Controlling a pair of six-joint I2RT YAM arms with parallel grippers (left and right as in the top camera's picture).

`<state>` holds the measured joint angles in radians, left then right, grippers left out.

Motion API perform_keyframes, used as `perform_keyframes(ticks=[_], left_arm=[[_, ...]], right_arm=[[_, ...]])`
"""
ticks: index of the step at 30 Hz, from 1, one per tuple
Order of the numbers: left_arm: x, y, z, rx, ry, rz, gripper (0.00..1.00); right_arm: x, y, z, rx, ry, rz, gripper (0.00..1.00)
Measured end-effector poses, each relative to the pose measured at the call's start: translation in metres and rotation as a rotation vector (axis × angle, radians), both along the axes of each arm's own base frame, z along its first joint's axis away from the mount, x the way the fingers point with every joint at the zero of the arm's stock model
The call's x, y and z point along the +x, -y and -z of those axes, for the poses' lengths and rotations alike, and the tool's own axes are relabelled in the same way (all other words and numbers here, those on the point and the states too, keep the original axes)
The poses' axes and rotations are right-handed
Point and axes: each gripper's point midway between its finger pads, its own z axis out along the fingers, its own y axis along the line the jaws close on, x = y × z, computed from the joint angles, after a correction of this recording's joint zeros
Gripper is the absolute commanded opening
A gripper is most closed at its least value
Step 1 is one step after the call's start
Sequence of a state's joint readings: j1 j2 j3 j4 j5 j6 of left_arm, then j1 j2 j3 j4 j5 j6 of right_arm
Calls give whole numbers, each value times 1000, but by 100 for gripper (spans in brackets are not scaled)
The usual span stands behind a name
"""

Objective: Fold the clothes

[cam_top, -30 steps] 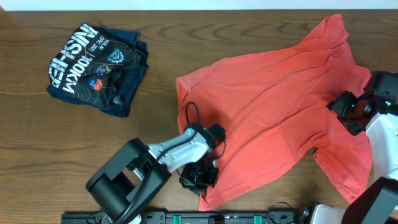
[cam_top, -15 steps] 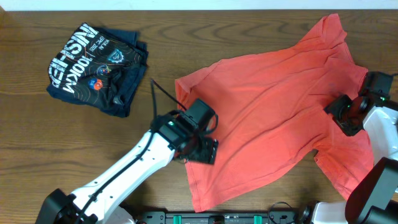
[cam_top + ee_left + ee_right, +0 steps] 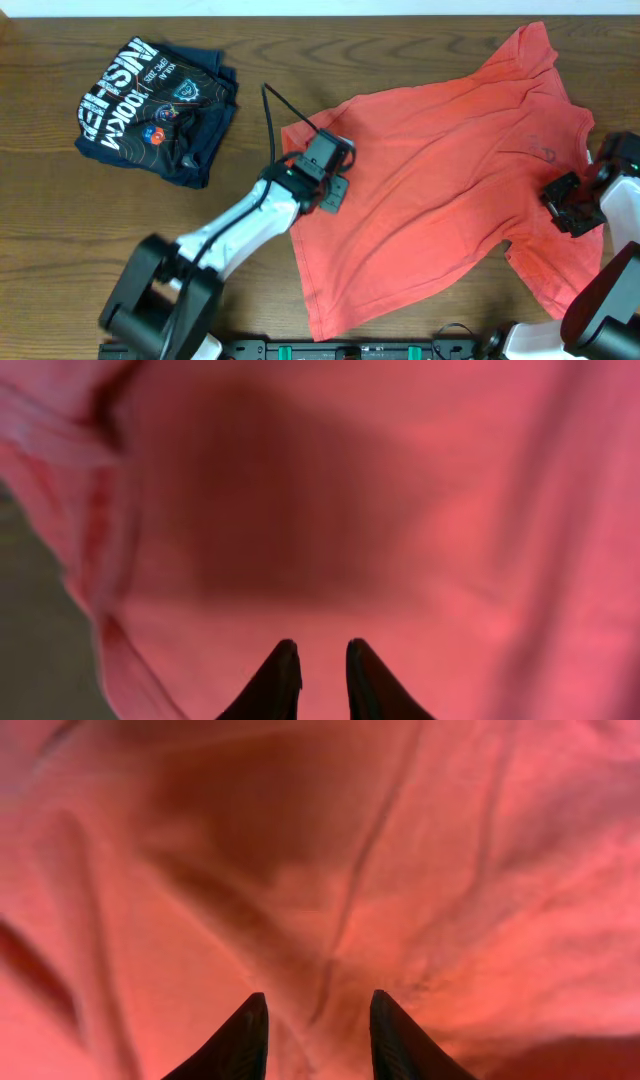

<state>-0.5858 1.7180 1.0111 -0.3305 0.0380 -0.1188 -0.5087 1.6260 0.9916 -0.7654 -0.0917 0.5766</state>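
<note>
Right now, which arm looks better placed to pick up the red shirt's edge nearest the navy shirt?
Left, I'd say. The left gripper hangs over the red shirt right beside that edge. The right gripper is over the opposite sleeve side and would have to cross the whole shirt.

Overhead straight down on table (image 3: 60,230); wrist views close above T-shirt (image 3: 450,180), shared with overhead.
</note>
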Motion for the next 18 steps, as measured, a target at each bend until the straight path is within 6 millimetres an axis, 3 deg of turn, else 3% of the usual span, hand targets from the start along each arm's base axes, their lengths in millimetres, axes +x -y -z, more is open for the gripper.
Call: perform_keyframes(ticks=[4,8,15,18], left_arm=[[20,-25,23,-17,-40,-68,19],[23,-56,41,-23,-120,-140,19],[25,-81,44,-32,-209,-176,7],[25,-84,44,-58,-235,-183,7]], right_arm=[[14,-9,-4,50,77,-81,33],[18,-17,-6,88,109,-126,35],[20,-22,-7,109,127,-151,37],[21,-22,-7,110,129,-154,37]])
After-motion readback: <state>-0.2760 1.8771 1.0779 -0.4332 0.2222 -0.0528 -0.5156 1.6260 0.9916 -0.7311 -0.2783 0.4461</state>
